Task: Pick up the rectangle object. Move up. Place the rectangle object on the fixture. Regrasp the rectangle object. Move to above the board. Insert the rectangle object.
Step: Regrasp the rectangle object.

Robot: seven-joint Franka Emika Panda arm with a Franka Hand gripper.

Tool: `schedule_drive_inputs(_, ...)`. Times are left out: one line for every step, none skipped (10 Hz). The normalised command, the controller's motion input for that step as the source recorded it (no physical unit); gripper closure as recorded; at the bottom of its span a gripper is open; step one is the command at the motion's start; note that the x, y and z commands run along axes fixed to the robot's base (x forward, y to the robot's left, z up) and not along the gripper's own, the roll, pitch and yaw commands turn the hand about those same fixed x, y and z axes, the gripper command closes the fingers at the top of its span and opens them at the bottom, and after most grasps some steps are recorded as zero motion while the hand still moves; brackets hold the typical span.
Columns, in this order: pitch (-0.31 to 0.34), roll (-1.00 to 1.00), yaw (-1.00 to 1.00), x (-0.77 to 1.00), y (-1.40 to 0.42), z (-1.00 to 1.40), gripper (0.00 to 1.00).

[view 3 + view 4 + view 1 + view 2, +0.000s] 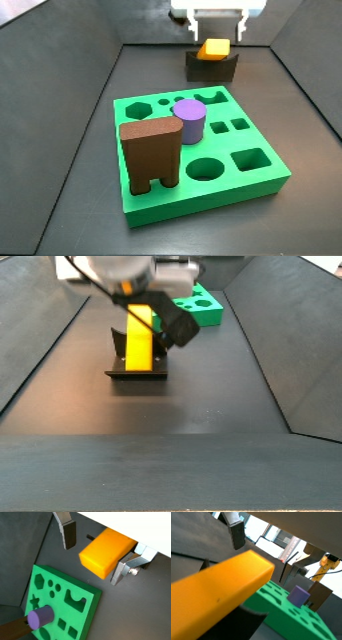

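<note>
**A:** Where's the gripper [93,549]?

**B:** At the far end of the floor in a side view [218,22], just above the fixture [211,67]. Its jaws stand apart. In both wrist views the silver fingers [66,532] flank the rectangle object [107,552] with a gap on each side, so nothing is clamped.

**A:** And the rectangle object itself?

**B:** It lies on the fixture. In a side view its orange-yellow square end [214,48] shows on top of the dark block; in a side view from the opposite end it runs lengthwise as a yellow bar [139,340] with the fixture [138,372] beneath it. In a wrist view it fills the near part of the frame [218,594], a finger [236,533] beside it and apart from it.

**A:** The board?

**B:** The green board [261,180] sits nearer than the fixture, apart from it, flat on the dark floor. A purple cylinder [190,120] stands upright in it near the middle, and a brown arch-legged block [151,153] stands at its near left, just beside the cylinder. Both wrist views show the board [90,602] and the cylinder [40,617].
</note>
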Motion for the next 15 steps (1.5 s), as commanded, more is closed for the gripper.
schedule_drive_inputs(0.054,0.06,0.01,-0.03,0.01,1.00,0.00)
schedule_drive_inputs(0.068,0.05,0.00,-0.03,0.01,0.92,0.00)
schedule_drive_inputs(0.075,0.05,-0.01,-0.03,0.01,0.67,0.00)
schedule_drive_inputs(0.077,0.05,-0.02,-0.03,0.01,0.48,0.00)
schedule_drive_inputs(0.071,0.05,-0.02,-0.02,0.01,0.36,0.00)
schedule_drive_inputs(0.066,1.00,0.04,0.14,-0.69,0.82,0.00)
schedule_drive_inputs(0.066,1.00,0.04,0.13,-0.65,0.70,0.00)
schedule_drive_inputs(0.062,1.00,0.04,0.07,-0.51,0.55,0.00)
schedule_drive_inputs(0.060,1.00,0.04,0.03,-0.38,0.43,0.00)
schedule_drive_inputs(0.057,1.00,0.04,-0.01,-0.11,0.11,0.00)
schedule_drive_inputs(0.057,1.00,0.04,0.00,-0.08,0.05,0.00)
schedule_drive_inputs(0.057,1.00,0.04,-0.01,-0.06,0.05,0.00)
schedule_drive_inputs(0.054,1.00,0.04,-0.02,-0.04,0.04,0.00)
schedule_drive_inputs(0.051,1.00,0.04,-0.02,-0.03,0.02,0.00)
schedule_drive_inputs(0.048,1.00,0.04,-0.02,-0.03,0.01,0.00)
